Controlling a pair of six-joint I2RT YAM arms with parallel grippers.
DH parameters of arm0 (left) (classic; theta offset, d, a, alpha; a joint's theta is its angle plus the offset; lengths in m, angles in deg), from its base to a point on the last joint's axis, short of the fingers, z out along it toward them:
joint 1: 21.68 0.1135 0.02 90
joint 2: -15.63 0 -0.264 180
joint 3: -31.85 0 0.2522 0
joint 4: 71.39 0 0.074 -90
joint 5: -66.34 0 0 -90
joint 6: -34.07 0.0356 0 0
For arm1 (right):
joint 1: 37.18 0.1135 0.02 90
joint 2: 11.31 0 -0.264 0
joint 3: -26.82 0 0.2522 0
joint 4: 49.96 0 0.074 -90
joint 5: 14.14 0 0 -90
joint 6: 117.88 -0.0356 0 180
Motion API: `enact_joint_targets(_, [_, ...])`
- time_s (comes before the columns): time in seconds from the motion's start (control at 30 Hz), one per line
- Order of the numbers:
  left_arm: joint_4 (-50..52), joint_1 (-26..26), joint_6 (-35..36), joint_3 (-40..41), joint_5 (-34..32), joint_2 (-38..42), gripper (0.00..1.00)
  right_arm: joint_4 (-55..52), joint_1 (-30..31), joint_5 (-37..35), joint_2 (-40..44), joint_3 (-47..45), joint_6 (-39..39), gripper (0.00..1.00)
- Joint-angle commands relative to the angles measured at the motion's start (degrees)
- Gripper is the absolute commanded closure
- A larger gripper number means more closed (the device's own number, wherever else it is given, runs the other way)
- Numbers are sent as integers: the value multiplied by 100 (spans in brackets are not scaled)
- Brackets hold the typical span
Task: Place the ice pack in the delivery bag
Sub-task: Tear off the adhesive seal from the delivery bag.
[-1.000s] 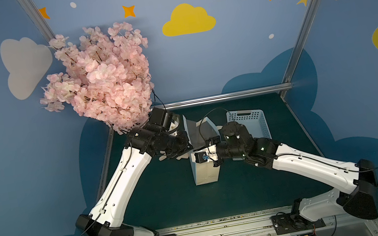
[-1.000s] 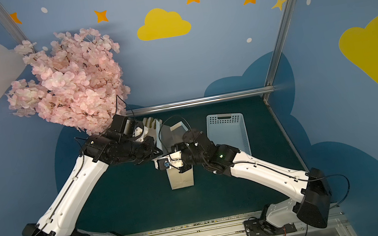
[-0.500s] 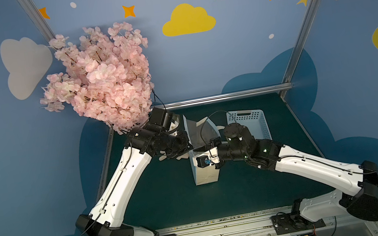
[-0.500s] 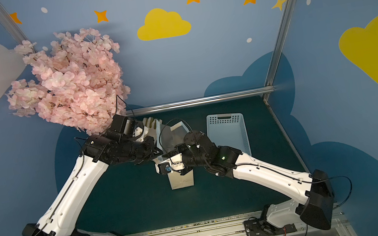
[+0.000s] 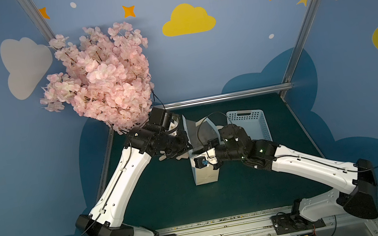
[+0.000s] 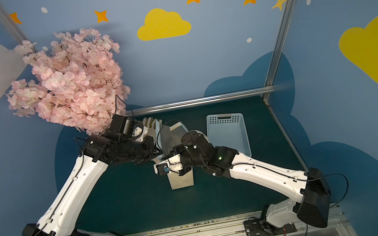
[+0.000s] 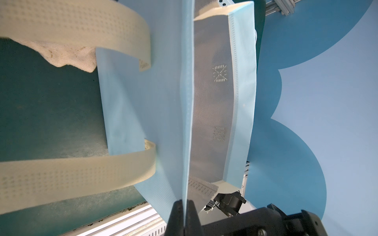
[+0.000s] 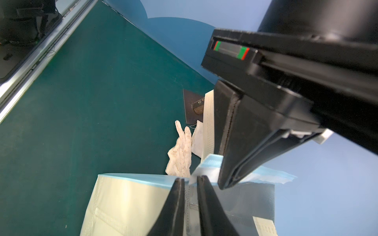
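The left gripper (image 7: 184, 202) has its jaws clenched on the delivery bag's (image 7: 143, 102) rim, the right gripper (image 8: 190, 180) hovers above with jaws slightly parted, and the ice pack is unseen, perhaps already inside.

1. Delivery bag (image 5: 206, 176) (image 7: 163, 102): light blue fabric tote with cream side panels, cream strap handles and silver foil lining.
2. Pose: upright on the green tabletop (image 5: 172, 205), mouth open.
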Motion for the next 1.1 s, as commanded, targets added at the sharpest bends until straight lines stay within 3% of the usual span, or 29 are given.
enact_joint_targets(0.0, [-43, 18, 57, 34, 108, 66, 97, 186, 27, -16, -48, 227, -49, 81])
enact_joint_targets(0.23, [-23, 15, 105, 43, 114, 68, 98, -49, -60, 27, 14, 324, 69, 74])
enact_joint_targets(1.07, [-26, 19, 96, 69, 105, 95, 97, -158, 40, 42, -114, 275, 140, 78])
